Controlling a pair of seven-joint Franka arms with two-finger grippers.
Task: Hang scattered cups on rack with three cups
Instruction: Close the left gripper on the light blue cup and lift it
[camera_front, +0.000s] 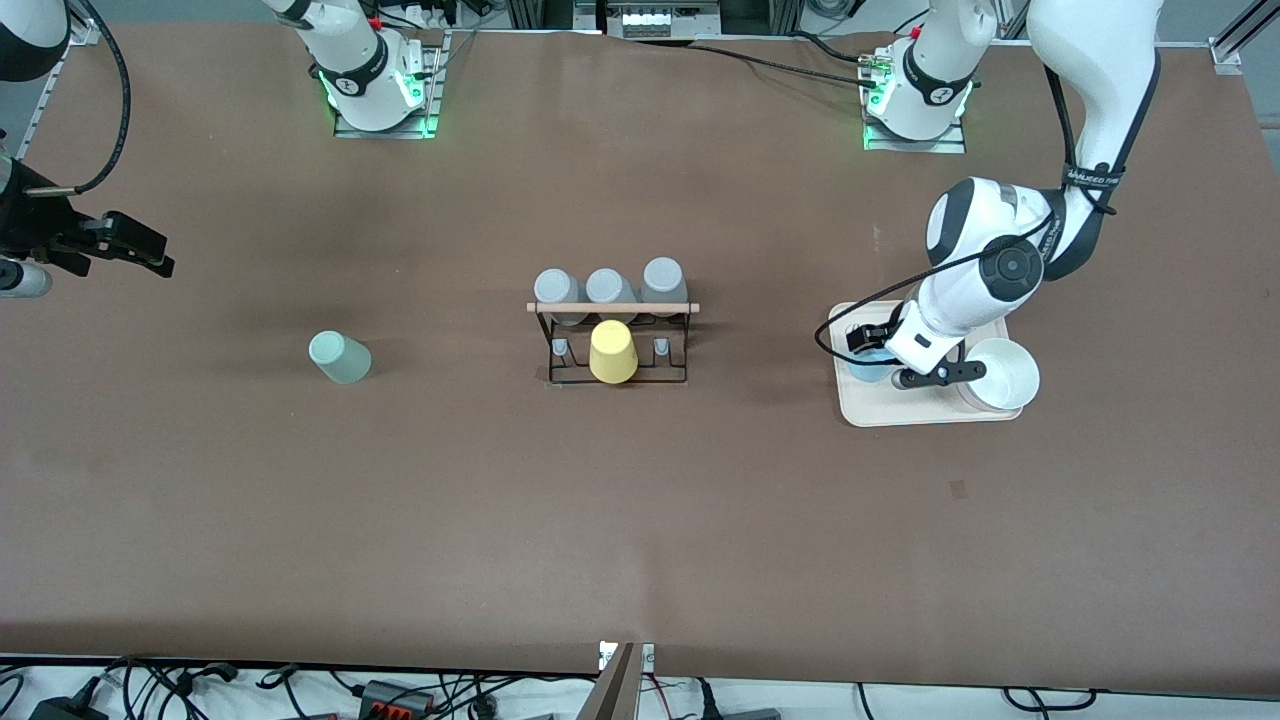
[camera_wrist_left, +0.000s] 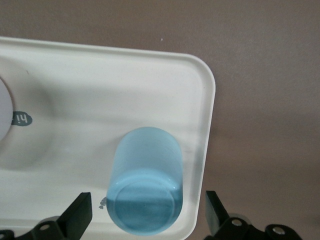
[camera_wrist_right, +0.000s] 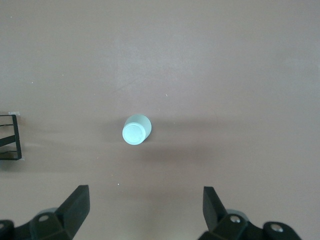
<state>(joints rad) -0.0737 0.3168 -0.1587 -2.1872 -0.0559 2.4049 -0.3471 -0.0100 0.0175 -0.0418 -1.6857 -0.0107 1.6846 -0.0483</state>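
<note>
On our brown table, the left gripper (camera_wrist_left: 147, 212) straddles, fingers apart, a light blue tapered plastic cup (camera_wrist_left: 146, 187); the right gripper (camera_wrist_right: 145, 210) waits open.

Left arm: reaches down from its base, elbow bent, wrist low.
Left gripper (camera_wrist_left: 147, 212): black fingers spread wide — pointing down.
Right arm: waits, raised.
Right gripper (camera_wrist_right: 145, 210): black fingers wide apart — empty.
</note>
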